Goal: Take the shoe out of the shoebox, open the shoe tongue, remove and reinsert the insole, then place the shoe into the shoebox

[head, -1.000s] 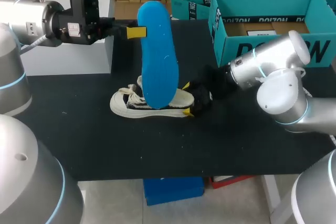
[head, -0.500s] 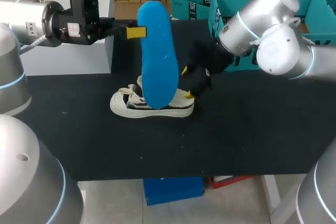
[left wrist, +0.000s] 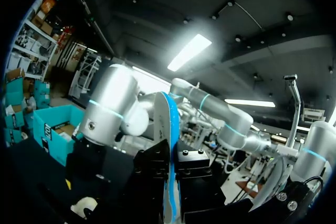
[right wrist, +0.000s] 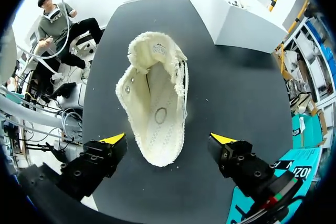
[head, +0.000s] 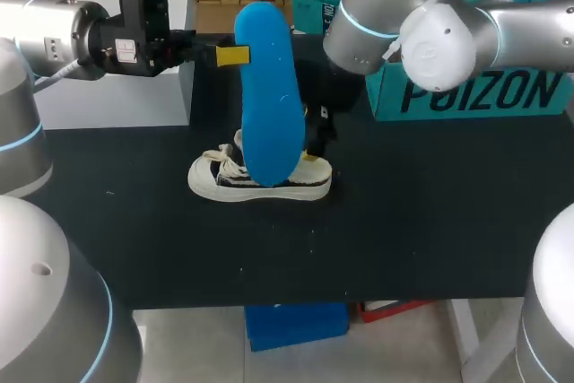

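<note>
My left fingers [head: 235,54] are pinched narrow on the blue insole [head: 269,96], gripping it near its upper end from both sides. The insole stands upright on its long axis above the middle of the tabletop [head: 421,221]. In the left wrist view I see it edge-on, a thin blue strip [left wrist: 170,156] clamped between the two black fingers. Its lower end overlaps the shoe in the head view, and I cannot tell whether the two touch.

My right fingers [head: 314,134] are spread wide and hold nothing. They hang over the right end of the shoe, with the arm reaching in across the far right of the tabletop. From the right wrist the two yellow tips [right wrist: 168,139] stand well apart, one on either side of the near end of the shoe, and neither tip touches it.

The shoe [head: 224,177] is a cream low-top sitting upright on its sole near the middle of the tabletop. In the right wrist view I look straight down into its open mouth [right wrist: 155,108], where the pale inner lining shows.

By count I see one shoe and one insole. One teal shoebox [head: 466,87] stands open at the far right, well apart from the shoe. A second teal box [head: 309,6] sits just left of it at the far edge. One white box [head: 117,87] stands at the far left.
</note>
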Robot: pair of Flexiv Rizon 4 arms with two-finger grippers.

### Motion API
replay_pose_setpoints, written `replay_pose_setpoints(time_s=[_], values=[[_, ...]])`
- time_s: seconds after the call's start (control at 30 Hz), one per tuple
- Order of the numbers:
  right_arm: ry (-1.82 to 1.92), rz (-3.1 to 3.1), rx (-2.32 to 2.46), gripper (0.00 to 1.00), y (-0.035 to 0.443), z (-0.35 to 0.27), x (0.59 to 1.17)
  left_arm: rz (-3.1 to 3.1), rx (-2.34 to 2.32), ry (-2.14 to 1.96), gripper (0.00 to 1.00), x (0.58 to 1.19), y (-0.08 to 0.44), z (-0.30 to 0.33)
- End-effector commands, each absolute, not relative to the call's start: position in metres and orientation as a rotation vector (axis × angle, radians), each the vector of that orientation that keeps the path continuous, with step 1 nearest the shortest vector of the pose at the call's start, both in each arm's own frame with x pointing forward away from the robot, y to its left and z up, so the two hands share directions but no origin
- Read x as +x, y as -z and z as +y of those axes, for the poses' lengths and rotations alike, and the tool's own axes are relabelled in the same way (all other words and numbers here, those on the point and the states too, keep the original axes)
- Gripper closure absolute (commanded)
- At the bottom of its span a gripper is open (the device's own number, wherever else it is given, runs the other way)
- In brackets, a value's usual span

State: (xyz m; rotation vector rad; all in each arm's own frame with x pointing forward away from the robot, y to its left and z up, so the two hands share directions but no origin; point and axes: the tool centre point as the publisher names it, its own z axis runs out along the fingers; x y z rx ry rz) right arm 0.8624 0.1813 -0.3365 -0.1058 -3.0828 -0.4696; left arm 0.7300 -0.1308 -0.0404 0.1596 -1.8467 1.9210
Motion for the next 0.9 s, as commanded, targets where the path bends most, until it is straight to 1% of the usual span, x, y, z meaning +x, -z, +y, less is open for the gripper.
replay_pose_setpoints(time_s=[0.03,0.9], values=[[0.219,-3.105,-0.094,0.00,0.335,0.189,0.863,-1.847,0.161,-1.924,1.00,0.729,0.041,-0.132],[0.225,-3.120,-0.070,0.00,0.334,0.199,0.861,-1.847,0.161,-1.924,1.00,0.729,0.041,-0.132]])
